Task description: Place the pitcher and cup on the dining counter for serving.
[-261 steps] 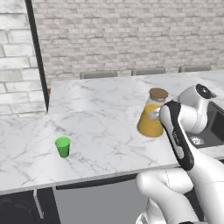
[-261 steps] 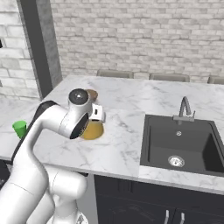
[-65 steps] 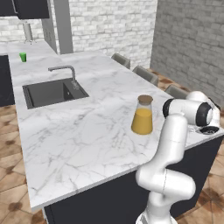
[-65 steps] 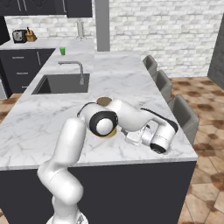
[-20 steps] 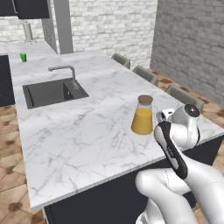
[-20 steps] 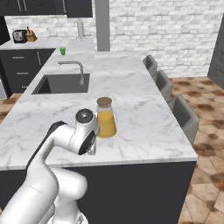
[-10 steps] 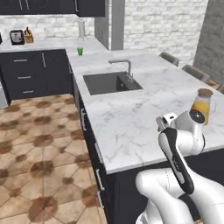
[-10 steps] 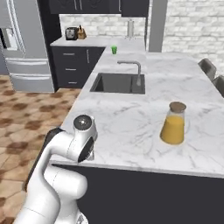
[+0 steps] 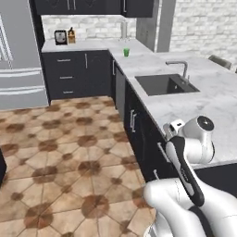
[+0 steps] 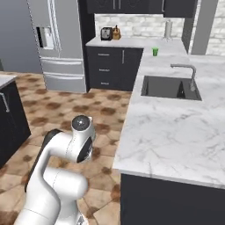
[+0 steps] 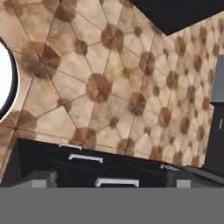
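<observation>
- Nearest, my gripper [image 11: 111, 180] points down towards the floor; its two fingertips [image 11: 40, 178] stand wide apart at the bottom of the hand view, and nothing sits between them, so the jaws are released.
- Just past the fingertips lies a dark cabinet front [image 11: 52, 162] with pale bar handles, and beyond it the brown tiled floor [image 11: 100, 87].
- My arm [image 9: 194, 148] is folded low beside the near end of the dining counter [image 9: 220, 104], a white marble top with grey veins on a dark base; in the right base view the arm [image 10: 74, 147] stands over the floor, just left of that counter [image 10: 167, 132].
- Further along, a dark sink [image 9: 166, 84] is set into the marble, with a curved metal faucet [image 9: 181, 68] at its far side; both show again in the right base view, the sink [image 10: 170, 87] and the faucet [image 10: 189, 74].
- A grey chair back [image 9: 220, 61] rises at the counter's far edge.
- Beyond the sink, the green cup [image 9: 126, 52] stands upright on the marble near the corner where the top meets the dark cabinets, well apart from my arm; the right base view shows the cup [image 10: 155, 52] at the same corner.
- Farthest, a toaster [image 9: 60, 37] sits on the worktop by the brick wall, and a steel fridge [image 10: 55, 44] stands to its left.
</observation>
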